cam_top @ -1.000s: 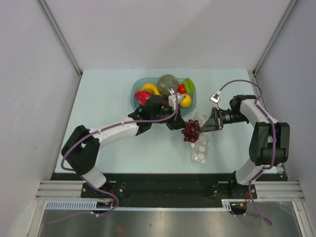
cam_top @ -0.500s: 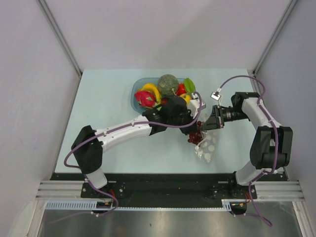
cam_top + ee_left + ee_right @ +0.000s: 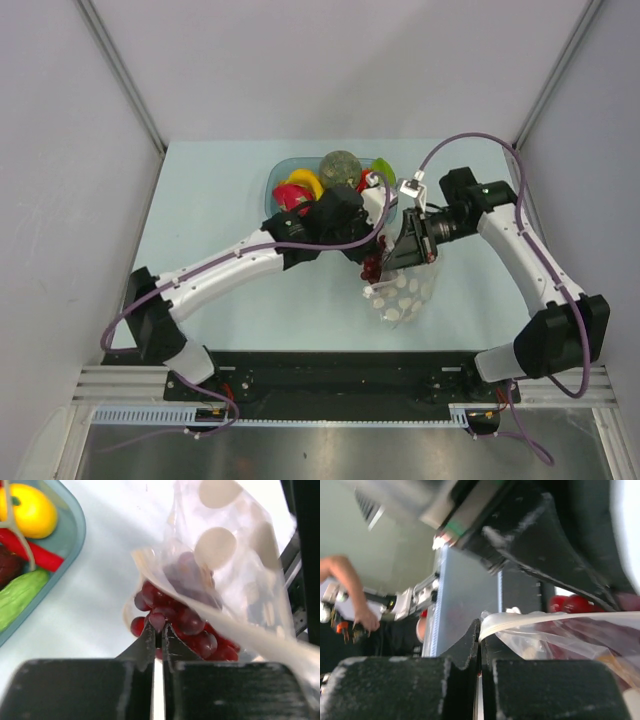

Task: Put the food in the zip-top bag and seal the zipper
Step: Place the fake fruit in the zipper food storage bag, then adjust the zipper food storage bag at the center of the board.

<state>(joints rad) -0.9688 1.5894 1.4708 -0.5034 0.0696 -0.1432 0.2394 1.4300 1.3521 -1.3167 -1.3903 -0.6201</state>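
My left gripper (image 3: 159, 630) is shut on the bunch of dark red grapes (image 3: 192, 625), holding it by a grape at the mouth of the dotted zip-top bag (image 3: 225, 565); part of the bunch lies under the clear plastic. My right gripper (image 3: 480, 630) is shut on the bag's mouth edge, the zipper strip (image 3: 545, 620), holding it up. From above, both grippers meet over the bag (image 3: 405, 295), with the grapes (image 3: 372, 268) at its upper left. The grey-green bumpy ball (image 3: 340, 168) sits in the blue bowl (image 3: 276, 182).
The bowl holds a pink dragon fruit (image 3: 290, 197), a yellow banana (image 3: 303, 181), a yellow fruit (image 3: 30, 511), a red pepper and green pieces. It stands just behind the bag. The left arm stretches diagonally across the table's middle.
The left gripper has lifted the grapes a little at the bag's mouth. The right arm has swung left and lifted the bag's edge; the bag has shifted left.
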